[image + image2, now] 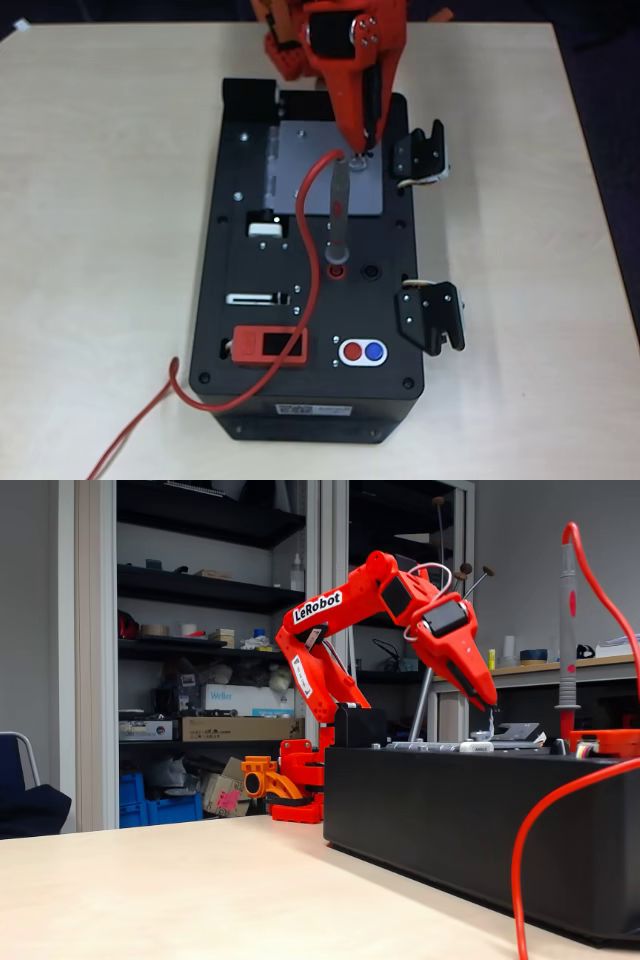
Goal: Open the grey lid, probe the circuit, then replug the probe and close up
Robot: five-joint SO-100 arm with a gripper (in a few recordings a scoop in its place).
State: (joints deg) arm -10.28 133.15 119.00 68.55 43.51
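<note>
The hand (362, 150) is lowered onto the closed grey lid (310, 165) at its knob; its grip cannot be told; the probe (338, 215) is stood plugged upright.

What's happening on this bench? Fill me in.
The orange arm has its tool down at the small knob of the grey lid, which lies flat and closed on the black box. The probe stands plugged into a red socket, its red wire trailing off the box. Whether the tool grips the knob is unclear.
</note>
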